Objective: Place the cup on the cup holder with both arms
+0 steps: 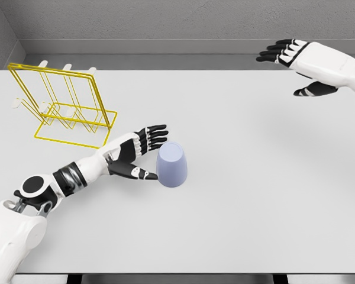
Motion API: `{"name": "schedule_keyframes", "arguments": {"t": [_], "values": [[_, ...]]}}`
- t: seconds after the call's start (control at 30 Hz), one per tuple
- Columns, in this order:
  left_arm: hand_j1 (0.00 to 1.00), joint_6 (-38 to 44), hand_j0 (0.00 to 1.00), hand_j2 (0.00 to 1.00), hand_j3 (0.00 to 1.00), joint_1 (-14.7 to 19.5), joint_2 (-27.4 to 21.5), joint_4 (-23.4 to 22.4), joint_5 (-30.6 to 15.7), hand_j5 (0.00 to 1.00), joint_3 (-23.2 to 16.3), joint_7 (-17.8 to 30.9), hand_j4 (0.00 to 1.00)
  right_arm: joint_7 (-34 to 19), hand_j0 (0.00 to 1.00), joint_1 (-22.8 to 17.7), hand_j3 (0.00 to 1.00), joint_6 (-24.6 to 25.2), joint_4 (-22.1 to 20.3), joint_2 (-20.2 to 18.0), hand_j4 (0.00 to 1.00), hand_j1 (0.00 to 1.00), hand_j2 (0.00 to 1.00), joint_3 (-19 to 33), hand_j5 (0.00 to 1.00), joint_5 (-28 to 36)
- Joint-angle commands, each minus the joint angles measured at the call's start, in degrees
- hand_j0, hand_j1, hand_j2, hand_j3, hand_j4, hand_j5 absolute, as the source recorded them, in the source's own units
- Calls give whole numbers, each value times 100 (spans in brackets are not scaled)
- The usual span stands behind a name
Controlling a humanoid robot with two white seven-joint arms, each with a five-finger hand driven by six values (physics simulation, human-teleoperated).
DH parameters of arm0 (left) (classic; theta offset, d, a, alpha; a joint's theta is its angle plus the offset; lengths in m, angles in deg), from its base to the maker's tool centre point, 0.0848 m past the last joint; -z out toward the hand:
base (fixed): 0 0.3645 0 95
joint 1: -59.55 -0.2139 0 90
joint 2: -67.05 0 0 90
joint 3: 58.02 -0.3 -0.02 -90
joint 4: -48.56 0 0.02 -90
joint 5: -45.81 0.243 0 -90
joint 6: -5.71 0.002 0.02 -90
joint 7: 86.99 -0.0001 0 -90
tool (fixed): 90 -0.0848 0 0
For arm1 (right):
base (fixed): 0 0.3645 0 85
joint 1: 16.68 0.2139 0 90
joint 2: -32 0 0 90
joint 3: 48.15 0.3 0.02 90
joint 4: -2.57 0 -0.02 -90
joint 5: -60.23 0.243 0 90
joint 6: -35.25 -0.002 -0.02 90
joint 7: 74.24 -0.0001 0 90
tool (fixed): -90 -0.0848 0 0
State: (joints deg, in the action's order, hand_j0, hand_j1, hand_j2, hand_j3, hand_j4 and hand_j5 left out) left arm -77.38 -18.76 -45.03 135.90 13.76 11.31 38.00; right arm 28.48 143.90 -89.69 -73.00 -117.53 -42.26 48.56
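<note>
You are at the grasp approach. The left hand (141, 152) is open, fingers spread, thumb touching the cup (172, 165), which stands inverted on the tabletop (242, 195) just beside its palm. The right hand (287, 56) hovers open, well apart. Next, close the fingers around the cup, then carry it to the cup holder (68, 106) behind the left hand.
</note>
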Motion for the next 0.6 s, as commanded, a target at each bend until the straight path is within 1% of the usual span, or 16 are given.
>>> {"name": "schedule_keyframes", "arguments": {"t": [0.0, 0.17, 0.27, 0.33, 0.57], "values": [[100, 3, 100, 100, 100, 0, 2, 11, -38, 100, -8, 1, 100, -6, 100, 0, 100, -6, 42, 3, 100, 100, 100, 27, 100, 34], [100, 3, 100, 100, 100, 0, 46, 11, -38, 100, -139, 1, 100, 2, 100, -18, 100, -6, 51, 12, 100, 100, 100, 71, 100, 34], [100, 3, 100, 100, 100, 9, 107, 11, -38, 100, -166, 1, 100, -6, 100, -202, 100, -6, 60, 12, 100, 100, 100, 80, 100, 34], [100, 3, 100, 100, 100, 9, 134, 11, -29, 100, -166, 1, 100, -6, 100, -290, 100, -6, 192, 12, 100, 100, 100, 71, 100, 34], [100, 12, 100, 100, 100, 9, 283, 11, 41, 100, -175, 1, 100, -6, 100, -290, 100, -6, 192, 3, 100, 100, 100, 80, 100, 34]]}}
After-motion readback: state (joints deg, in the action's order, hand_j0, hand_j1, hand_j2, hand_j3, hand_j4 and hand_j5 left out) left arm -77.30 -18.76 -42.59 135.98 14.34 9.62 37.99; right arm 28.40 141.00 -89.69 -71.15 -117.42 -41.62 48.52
